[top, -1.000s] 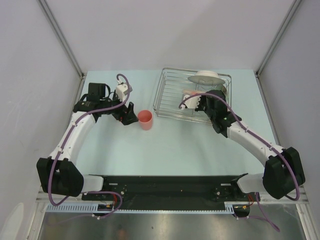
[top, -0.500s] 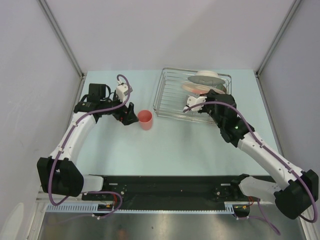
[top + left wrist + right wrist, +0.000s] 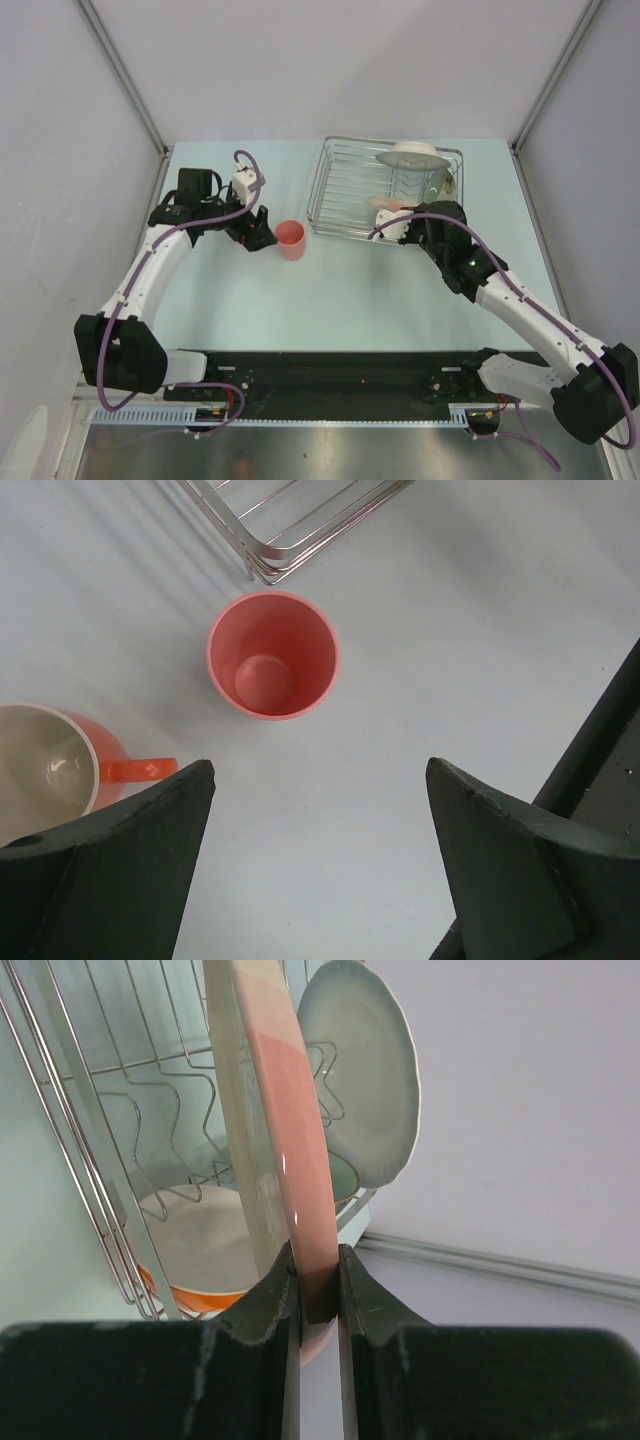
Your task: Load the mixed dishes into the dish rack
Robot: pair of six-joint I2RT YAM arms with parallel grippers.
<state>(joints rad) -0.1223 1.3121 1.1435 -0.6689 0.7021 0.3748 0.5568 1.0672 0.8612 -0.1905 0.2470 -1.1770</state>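
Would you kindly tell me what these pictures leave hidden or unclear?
Orange mug: left wrist view; cut by the frame edge and the left gripper.
Cream-and-pink plate: right wrist view; edge-on, its face unseen.
Orange-rimmed dish: right wrist view; behind the plate and dish rack wires.

Dish rack point(image 3: 340, 195): silver wire.
Small cup point(image 3: 272, 655), left of rack: plain salmon pink inside and out.
Mug point(image 3: 40, 765), further left of rack: orange outside and handle, cream inside.
Cream-and-pink plate point(image 3: 290, 1120), at rack, seen edge-on: cream band, pink band.
White plate point(image 3: 365, 1070), in rack: white, greyish in shade.
Bench point(image 3: 350, 290): pale blue-green.
My right end effector point(image 3: 318, 1260) and left end effector point(image 3: 320, 770): black.
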